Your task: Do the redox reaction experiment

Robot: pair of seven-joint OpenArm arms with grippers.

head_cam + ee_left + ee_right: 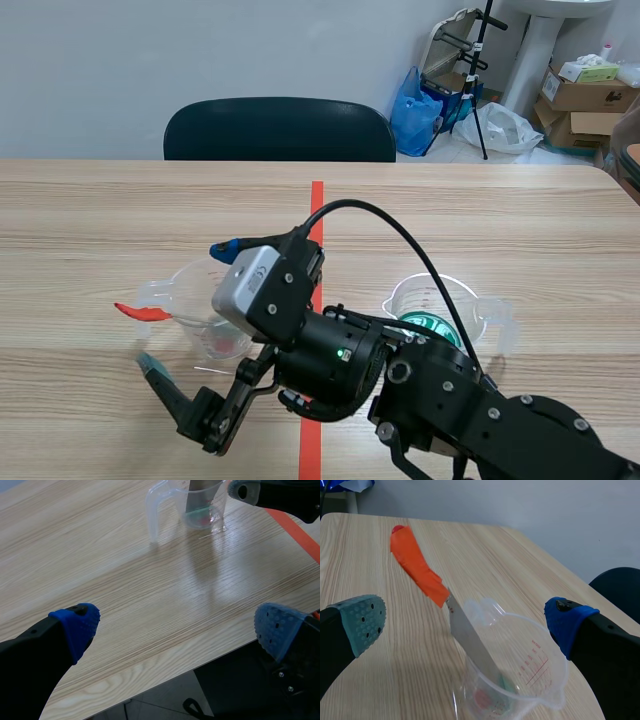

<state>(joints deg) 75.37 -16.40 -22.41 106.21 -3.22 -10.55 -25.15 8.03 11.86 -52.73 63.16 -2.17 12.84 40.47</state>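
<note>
My right gripper (465,625) is spread apart, straddling the clear measuring cup (540,665) where the orange-handled knife (440,592) leans blade-down, probably lined up to grab that handle; my left gripper (177,627) is also wide open, well back from the cup.

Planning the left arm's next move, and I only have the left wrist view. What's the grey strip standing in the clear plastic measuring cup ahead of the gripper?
Observer: It's the steel blade of a knife with an orange-red handle. It leans on the rim of the clear plastic measuring cup, handle sticking out above it.
Operator: The other gripper at the edge of my view, is it holding it?
Observer: No. The right gripper is open, one finger either side of that cup.
Operator: Other vessels?
Observer: A second clear plastic measuring cup, something green inside, stands across the orange-red tape line.
</note>
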